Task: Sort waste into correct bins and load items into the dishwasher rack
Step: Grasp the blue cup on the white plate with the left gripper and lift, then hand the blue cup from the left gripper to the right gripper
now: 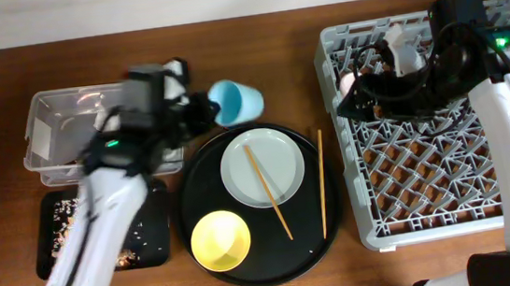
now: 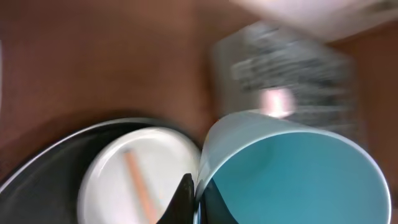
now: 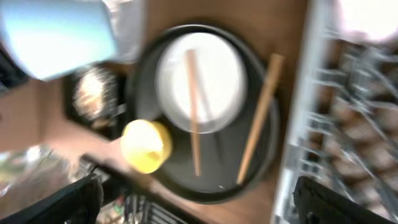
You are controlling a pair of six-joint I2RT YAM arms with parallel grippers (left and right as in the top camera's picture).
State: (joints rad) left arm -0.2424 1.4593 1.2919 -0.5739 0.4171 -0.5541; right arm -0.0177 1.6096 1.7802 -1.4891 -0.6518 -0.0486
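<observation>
The step in hand was loading the light-blue cup [image 1: 237, 100] into the dishwasher rack [image 1: 429, 192]. The left pincer [image 1: 199, 109] was clamped on the cup's rim, with one finger [image 2: 185, 200] outside the mouth and the other inside. The cup sat off the 12 o'clock edge of the round black tray [image 1: 200, 176], between the clear tub [image 1: 64, 110] at 9 o'clock and the rack at 3 o'clock. It was clear of the table [image 1: 275, 57]. It was tipped over, its long axis running roughly 9 to 3, with the mouth toward the pincer at 9 o'clock and the base toward the rack. The right pincer [image 1: 356, 105] stood wide open, holding nothing, over the rack's 10 o'clock corner near the pink cup [image 1: 348, 82]. As I judged it, the next move called for carrying the cup toward 3 o'clock. It would then need turning mouth-down over free pegs, while keeping clear of the right arm there.
</observation>
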